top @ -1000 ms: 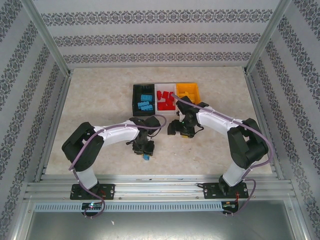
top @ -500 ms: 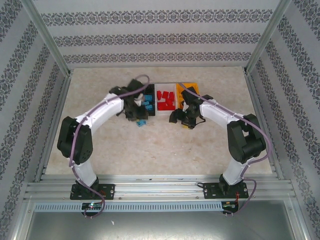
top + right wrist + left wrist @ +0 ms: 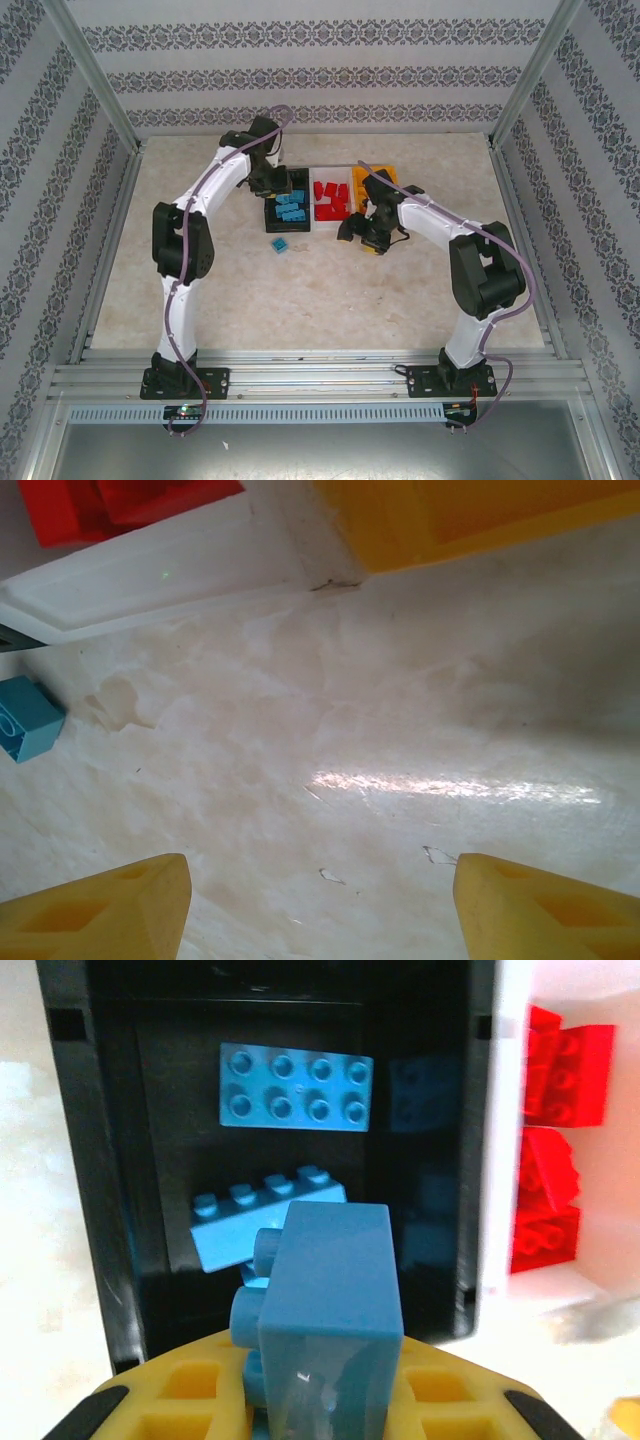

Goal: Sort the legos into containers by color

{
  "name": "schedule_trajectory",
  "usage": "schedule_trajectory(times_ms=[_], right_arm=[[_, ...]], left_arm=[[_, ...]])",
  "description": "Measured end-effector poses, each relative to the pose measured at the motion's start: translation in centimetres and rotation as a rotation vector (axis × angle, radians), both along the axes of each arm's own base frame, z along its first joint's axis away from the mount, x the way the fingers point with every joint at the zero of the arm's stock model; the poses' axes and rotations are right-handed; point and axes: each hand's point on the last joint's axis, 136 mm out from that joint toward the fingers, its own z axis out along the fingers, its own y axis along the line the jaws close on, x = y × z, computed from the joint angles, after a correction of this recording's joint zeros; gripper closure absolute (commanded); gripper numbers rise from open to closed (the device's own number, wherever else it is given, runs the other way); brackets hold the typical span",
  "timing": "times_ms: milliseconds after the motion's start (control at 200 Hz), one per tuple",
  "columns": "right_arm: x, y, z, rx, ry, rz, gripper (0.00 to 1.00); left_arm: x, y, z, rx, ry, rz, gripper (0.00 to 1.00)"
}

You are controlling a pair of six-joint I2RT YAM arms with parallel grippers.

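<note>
Moved: left arm (image 3: 215,190), now over black bin (image 3: 270,216).
Left gripper (image 3: 325,1410): clamps blue lego (image 3: 330,1300); release it low.
Right gripper (image 3: 320,900): spread, empty.

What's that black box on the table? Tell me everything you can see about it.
The black bin is an open-top rectangular box of glossy black plastic, upright on the table at the row's left end seen from above. One long wall sits against the white bin. Several light blue bricks lie loose inside. The left gripper hangs over it, shut on another blue brick.
</note>
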Motion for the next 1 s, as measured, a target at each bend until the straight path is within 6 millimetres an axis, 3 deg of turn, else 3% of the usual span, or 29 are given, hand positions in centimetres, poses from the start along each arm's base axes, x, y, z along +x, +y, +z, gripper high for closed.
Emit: schedule_trajectory(times_ms=[185,460,789,1004], right_arm=[[-0.4,-0.7,0.5,-0.021,-0.001,0.002,0.29],[-1.6,-1.4,0.5,-0.041,0.009,-0.002,0.28],[-2.9,-2.0,0.5,-0.048,0.015,-0.004,0.28],[-3.3,-2.1,0.3,-0.048,0.016,-0.003,0.29]], left_arm=[[0.9,-0.1,-1.0,-0.010,0.016,0.003,0.74],[1.0,-0.7,-1.6,-0.032,0.034,-0.006,0.49],[0.9,-0.9,-1.5,-0.031,0.033,-0.012,0.40],[-1.2,-1.9,-0.7,0.004,0.027,-0.061,0.29]])
